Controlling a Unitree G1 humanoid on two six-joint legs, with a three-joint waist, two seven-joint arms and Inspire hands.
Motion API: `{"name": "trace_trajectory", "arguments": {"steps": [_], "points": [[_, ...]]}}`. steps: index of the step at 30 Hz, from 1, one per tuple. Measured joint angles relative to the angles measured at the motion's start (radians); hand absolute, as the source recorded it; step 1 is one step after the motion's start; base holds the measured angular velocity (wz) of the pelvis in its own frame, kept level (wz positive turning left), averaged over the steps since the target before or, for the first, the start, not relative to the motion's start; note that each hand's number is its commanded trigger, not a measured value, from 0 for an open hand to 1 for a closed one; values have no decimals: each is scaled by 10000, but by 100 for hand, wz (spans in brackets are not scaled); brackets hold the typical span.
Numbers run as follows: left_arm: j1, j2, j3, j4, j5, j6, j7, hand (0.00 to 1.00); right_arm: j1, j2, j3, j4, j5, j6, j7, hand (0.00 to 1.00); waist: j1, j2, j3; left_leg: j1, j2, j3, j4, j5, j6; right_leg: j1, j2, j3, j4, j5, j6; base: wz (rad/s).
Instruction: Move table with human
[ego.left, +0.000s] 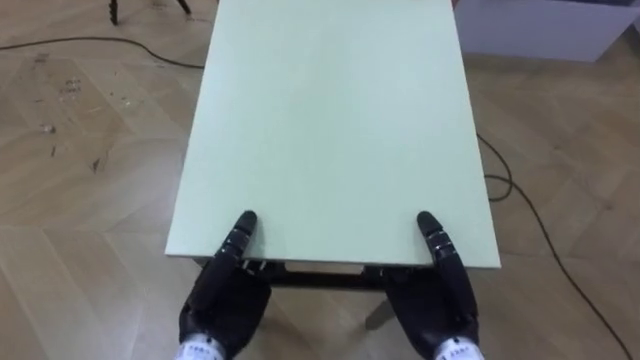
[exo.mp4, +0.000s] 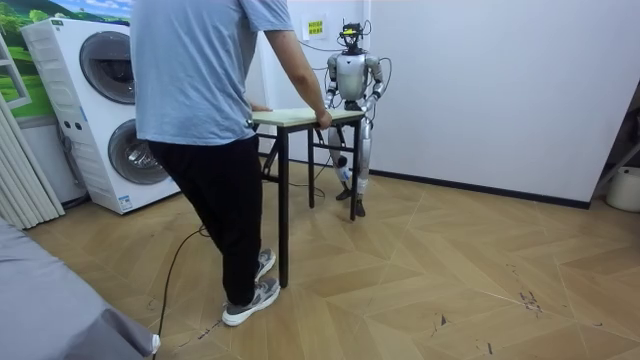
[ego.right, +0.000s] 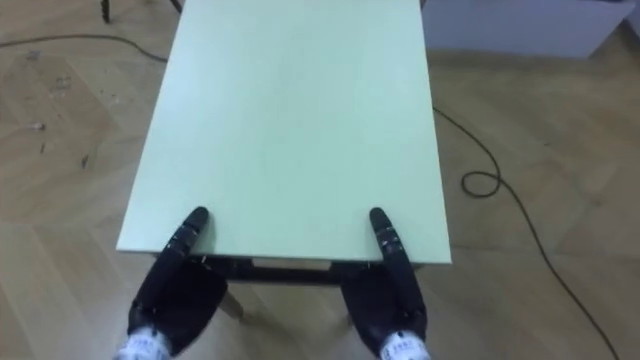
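The desk (ego.left: 320, 120) stands between robot and person (exo.mp4: 215, 120), who has a hand on it. The left hand (ego.left: 228, 295) and right hand (ego.left: 438, 300) meet its near edge, thumbs on top; their hold underneath I cannot tell. Best to lift level and match the person's pace

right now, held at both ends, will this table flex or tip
Probably stiff: the table looks flat and solid. Tall thin legs suggest it tips if one end rises. Smooth top may slip from left hand or right hand.
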Motion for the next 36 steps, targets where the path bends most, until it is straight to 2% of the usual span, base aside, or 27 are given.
{"name": "trace_trajectory", "arguments": {"steps": [1,2,3,4,6,7,9,10,12,14,15,16,18,19,21,23,25,26,27,28,29,31,32,33,34,35,36], "points": [[1,-12,-10,0,11,0,0,100,0,-13,-2,0,-13,-42,5,100,54,41,-2,-12,-9,-51,-154,186,-109,-90,27,-3,-11,62,-80,-20],[7,-44,-41,0,14,4,2,100,0,-22,1,-5,-14,-119,8,100,200,124,-4,-21,-73,-413,-437,535,-550,-184,4,-212,-119,216,-213,-41],[70,-78,-50,18,-21,17,1,100,-1,-88,12,-8,-58,-127,8,100,323,277,-36,-35,-55,-1023,-308,572,-914,-179,-19,-604,-331,404,-329,-52],[108,-101,-51,38,-71,26,0,100,-14,-104,39,-3,-62,-131,7,100,415,365,-29,-42,-3,-1322,123,334,-1081,-132,-20,-802,-442,497,-383,-54],[223,-181,-87,127,-135,79,-16,100,-12,-297,165,14,-81,-245,-3,100,438,708,-45,-13,2,-2291,2147,-827,-1336,-79,-26,-1137,-563,685,-529,-11],[229,-204,-84,127,-118,95,-16,100,-13,-291,154,13,-116,-276,-3,100,394,771,-41,35,11,-2433,2544,-1052,-1374,-145,-27,-1252,-530,706,-568,21],[187,-367,-12,125,28,128,-15,100,-12,-258,134,-28,-157,-368,-1,100,157,901,-27,567,94,-2865,3646,-1724,-1484,-394,9,-1583,-432,759,-699,37],[79,-382,-26,125,52,174,1,100,-10,-261,137,-78,-147,-483,-1,100,92,960,6,1008,148,-2992,3918,-1870,-1496,-511,13,-1723,-388,789,-750,38],[-49,-457,-42,124,134,193,47,100,-28,-261,84,-127,-133,-564,0,100,-46,1089,31,1775,157,-3170,4072,-1919,-1586,-786,17,-1930,-206,825,-805,29],[-151,-569,-33,120,323,193,116,100,-56,-240,66,-142,-133,-672,1,100,-149,1261,25,2608,130,-3261,3714,-1933,-1629,-1110,23,-2087,-49,925,-847,22],[-289,-618,-49,120,374,194,162,100,-60,-218,82,-193,-141,-764,1,100,-199,1396,33,3129,114,-3259,3124,-2015,-1747,-1352,38,-2196,45,1025,-855,21],[-424,-618,-57,121,434,195,218,100,-86,-186,96,-218,-140,-803,2,100,-277,1483,32,3559,20,-3270,2138,-2460,-2139,-1569,37,-2309,85,1191,-853,21],[-569,-614,-14,115,446,184,225,100,-171,-66,85,-246,-158,-866,2,100,-363,1553,29,3738,-250,-3270,912,-3004,-2038,-1964,-20,-2400,47,1535,-861,12],[-612,-616,-6,114,458,183,231,100,-181,-45,81,-247,-187,-884,2,100,-406,1570,23,3734,-316,-3270,592,-3095,-2033,-2066,-46,-2444,3,1685,-861,16],[-694,-669,-8,115,527,181,299,100,-194,-8,24,-262,-191,-882,20,100,-651,1636,14,3712,-603,-3267,-276,-3316,-1956,-2381,-235,-2480,-212,2238,-814,23],[-785,-688,-33,140,547,170,354,100,-194,3,-11,-260,-175,-886,33,100,-698,1646,10,3638,-858,-3266,-637,-3405,-1844,-2633,-395,-2319,-326,2636,-763,11],[-817,-698,-49,313,514,170,377,100,-162,6,-16,-197,-178,-869,35,100,-641,1637,11,3675,-1282,-3287,-1047,-3437,-1726,-2806,-605,-1964,-500,3113,-658,-5],[-818,-713,-56,366,516,170,377,100,-150,5,-22,-160,-182,-868,48,100,-642,1634,13,3678,-1377,-3286,-1123,-3418,-1603,-2815,-673,-1948,-560,3248,-637,0],[-816,-729,-94,480,518,167,374,100,-112,6,-40,-41,-187,-863,131,100,-649,1609,18,3677,-1596,-3273,-1240,-3326,-1329,-2813,-765,-1802,-747,3535,-584,0],[-796,-731,-102,524,519,168,374,100,-104,17,-44,54,-219,-860,200,100,-630,1573,14,3669,-1694,-3244,-1261,-3279,-1245,-2812,-814,-1693,-850,3675,-552,-7],[-708,-744,-99,569,553,173,374,100,-73,94,-118,220,-341,-788,319,100,-644,1504,18,3633,-1939,-3202,-1278,-3189,-1065,-2846,-946,-1533,-981,3951,-527,-10],[-652,-773,-73,716,538,242,267,100,21,156,-343,254,-535,-509,336,100,-621,1480,21,3476,-2198,-3106,-1302,-3083,-800,-2929,-1130,-1287,-1178,4492,-390,-4],[-650,-800,-61,844,534,275,176,100,89,151,-393,272,-534,-426,338,100,-646,1377,18,3397,-2388,-3084,-1301,-2977,-600,-2989,-1264,-908,-1239,4749,-136,10],[-652,-808,-73,1001,519,297,100,100,180,154,-403,314,-533,-398,340,100,-685,1298,8,3326,-2504,-3078,-1246,-2897,-434,-3015,-1335,-575,-1262,5061,265,22],[-632,-791,-78,1087,521,335,89,100,245,166,-456,383,-549,-305,343,100,-784,1278,-3,3175,-2497,-3104,-1080,-2853,-299,-3002,-1381,-253,-1298,5393,726,26],[-609,-761,-81,1094,517,360,91,100,291,137,-531,401,-540,-247,353,100,-837,1252,-19,3086,-2477,-3127,-1005,-2821,-243,-3008,-1438,-145,-1164,5402,858,36],[-559,-744,-113,1098,542,439,94,100,437,119,-665,403,-528,-158,386,100,-870,1244,-16,3053,-2368,-3096,-972,-2736,-202,-2991,-1661,-159,-217,4636,935,32]]}}
